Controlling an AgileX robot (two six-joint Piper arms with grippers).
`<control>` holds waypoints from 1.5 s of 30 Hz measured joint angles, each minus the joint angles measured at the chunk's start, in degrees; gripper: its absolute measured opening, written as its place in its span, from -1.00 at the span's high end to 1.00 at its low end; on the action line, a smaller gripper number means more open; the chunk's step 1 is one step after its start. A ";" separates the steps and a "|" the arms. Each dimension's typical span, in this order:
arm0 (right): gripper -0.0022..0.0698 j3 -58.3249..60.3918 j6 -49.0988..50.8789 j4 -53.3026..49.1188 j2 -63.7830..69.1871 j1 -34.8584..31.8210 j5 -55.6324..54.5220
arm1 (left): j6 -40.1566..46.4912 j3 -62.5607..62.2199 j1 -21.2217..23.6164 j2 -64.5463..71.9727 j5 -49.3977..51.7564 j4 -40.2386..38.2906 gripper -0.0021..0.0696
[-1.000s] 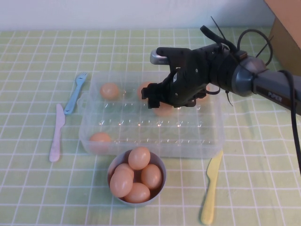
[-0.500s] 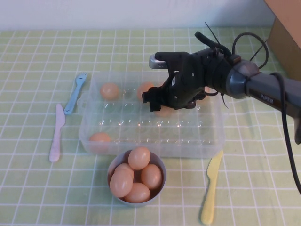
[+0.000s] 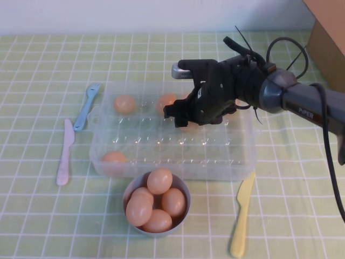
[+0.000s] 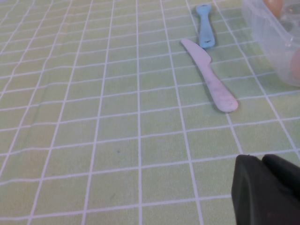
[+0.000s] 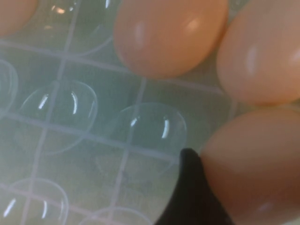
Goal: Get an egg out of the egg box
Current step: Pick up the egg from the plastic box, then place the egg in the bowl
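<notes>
The egg box (image 3: 161,167) is a clear dimpled tray in the middle of the table. My right gripper (image 3: 187,122) is down inside it, near its back row. It is closing around a peach-orange egg (image 3: 185,128). In the right wrist view one black finger (image 5: 187,187) presses against this egg (image 5: 253,168); the other finger is hidden. Two more eggs (image 5: 168,33) lie just beyond it. Other eggs sit at the box's back left (image 3: 124,103) and front left (image 3: 114,157). My left gripper (image 4: 261,164) is shut and empty, low over the cloth, out of the high view.
A grey bowl (image 3: 186,190) with several eggs stands in front of the box. A blue fork (image 3: 86,105) and a pink knife (image 3: 64,154) lie left of the box. A yellow knife (image 3: 242,216) lies at the front right. A cardboard box (image 3: 326,38) is at the back right.
My right gripper moved slightly down inside the box a second ago, and is still moving. The left arm has not moved.
</notes>
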 joint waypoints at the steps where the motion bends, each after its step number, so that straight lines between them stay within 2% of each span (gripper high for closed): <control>1: -0.21 0.00 0.00 0.00 0.00 0.00 0.00 | 0.00 0.00 0.00 0.00 0.00 0.00 0.94; 6: -0.21 0.00 0.00 0.11 -1.70 0.10 0.99 | 0.00 0.00 0.00 0.00 0.00 0.00 0.94; 11: -0.21 1.98 -0.58 -0.46 -8.81 1.51 4.17 | 0.00 0.00 0.00 0.00 0.00 0.00 0.94; 20: -0.21 18.42 -5.20 -0.49 -25.54 7.00 5.86 | 0.00 0.00 0.00 0.00 0.00 0.00 0.94; 25: -0.21 22.80 -5.44 -0.49 -31.47 10.42 12.68 | 0.00 0.00 0.00 0.00 0.00 0.00 0.94; 31: -0.21 23.19 -5.44 0.52 -32.02 11.88 20.23 | 0.00 0.00 0.00 0.00 0.00 0.00 0.94; 45: -0.21 23.38 -4.09 4.66 -29.27 15.26 16.98 | 0.00 0.00 0.00 0.00 0.00 0.00 0.94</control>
